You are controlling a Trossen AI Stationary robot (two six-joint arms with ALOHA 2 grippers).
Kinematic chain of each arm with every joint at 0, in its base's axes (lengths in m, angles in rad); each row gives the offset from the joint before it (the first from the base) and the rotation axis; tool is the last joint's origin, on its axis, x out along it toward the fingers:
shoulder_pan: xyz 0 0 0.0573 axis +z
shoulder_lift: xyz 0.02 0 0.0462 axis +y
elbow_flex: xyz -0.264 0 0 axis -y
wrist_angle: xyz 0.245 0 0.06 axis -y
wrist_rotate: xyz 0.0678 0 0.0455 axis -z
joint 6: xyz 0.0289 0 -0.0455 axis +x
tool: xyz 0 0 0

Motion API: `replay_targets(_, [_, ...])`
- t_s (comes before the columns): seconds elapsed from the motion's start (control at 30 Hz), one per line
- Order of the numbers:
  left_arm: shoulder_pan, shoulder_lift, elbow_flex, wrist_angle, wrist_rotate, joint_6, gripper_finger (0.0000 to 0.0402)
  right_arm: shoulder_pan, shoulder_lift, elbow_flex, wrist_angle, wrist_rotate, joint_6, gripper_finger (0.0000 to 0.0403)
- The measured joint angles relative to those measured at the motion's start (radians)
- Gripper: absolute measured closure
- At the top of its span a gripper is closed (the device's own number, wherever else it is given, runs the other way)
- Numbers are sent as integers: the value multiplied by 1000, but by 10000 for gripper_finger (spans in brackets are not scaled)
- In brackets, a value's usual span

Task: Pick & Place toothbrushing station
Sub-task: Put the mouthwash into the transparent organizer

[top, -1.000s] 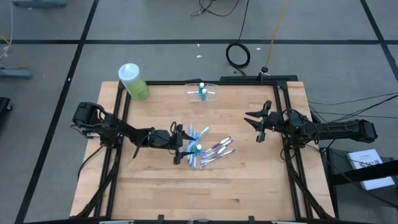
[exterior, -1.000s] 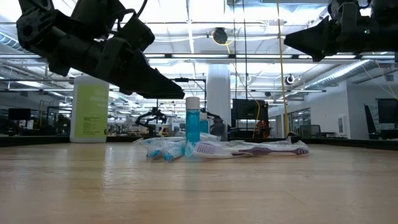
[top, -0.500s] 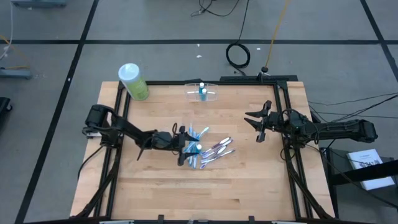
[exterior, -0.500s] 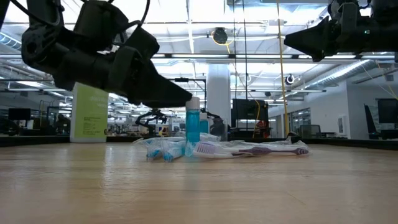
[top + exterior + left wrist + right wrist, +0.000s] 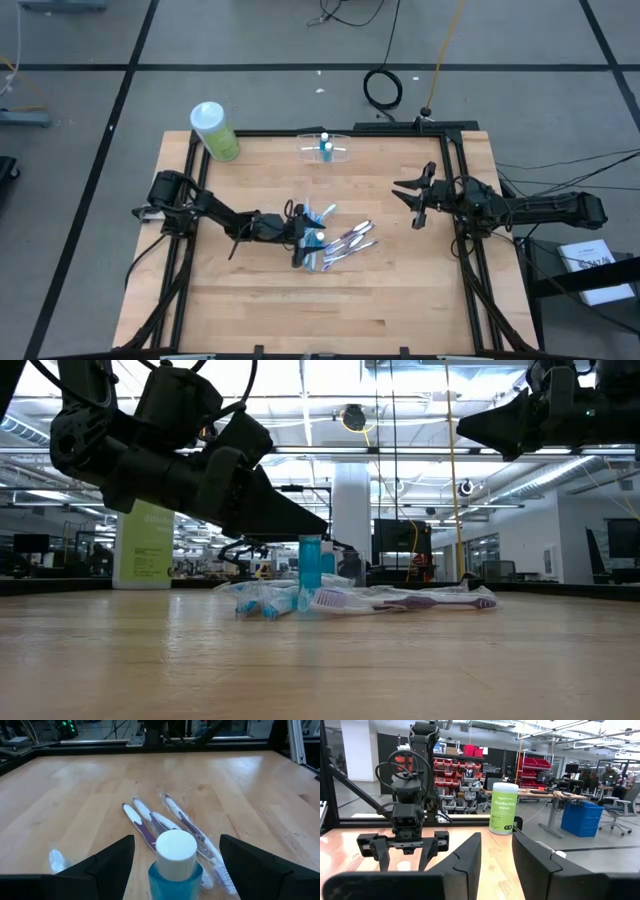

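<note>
A pile of wrapped blue, white and purple toothbrushes (image 5: 342, 240) lies flat on the middle of the wooden table (image 5: 250, 310). A small blue bottle with a white cap (image 5: 175, 862) stands upright at the pile's left end. My left gripper (image 5: 305, 237) is open and nearly level, one finger on each side of the bottle, apart from it. In the low view its finger hides the cap of the bottle (image 5: 310, 565). A clear cup (image 5: 325, 150) holding something blue stands at the far edge. My right gripper (image 5: 413, 200) hangs open above the table's right side.
A light-green wipes canister with a white lid (image 5: 213, 130) stands at the table's far left corner. Dark frame rails (image 5: 455, 170) run along the left and right sides. Bare wood lies toward the near edge.
My left gripper has moved toward the table's right edge and down, staying open, until its fingers flank the blue bottle at the toothbrush pile. The bottle and toothbrushes have not moved.
</note>
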Motion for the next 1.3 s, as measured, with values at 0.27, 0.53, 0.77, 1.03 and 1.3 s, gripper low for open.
replay_targets(0.27, [0, 0, 0, 3, 0, 1, 118, 0, 0, 0, -8, 0, 0, 303])
replay_targets(0.53, [0, 0, 0, 4, 0, 2, 221, 0, 0, 0, -9, 0, 4, 303])
replay_targets(0.77, [0, 0, 0, 6, 0, 2, 296, 0, 0, 0, -9, 0, 9, 303])
replay_targets(1.03, [0, -59, -1, 23, -14, -4, 283, 0, 0, 0, -9, 0, 15, 303])
replay_targets(1.3, [66, -330, -1, -153, -139, 91, 300, 0, 0, 0, -8, 0, 19, 303])
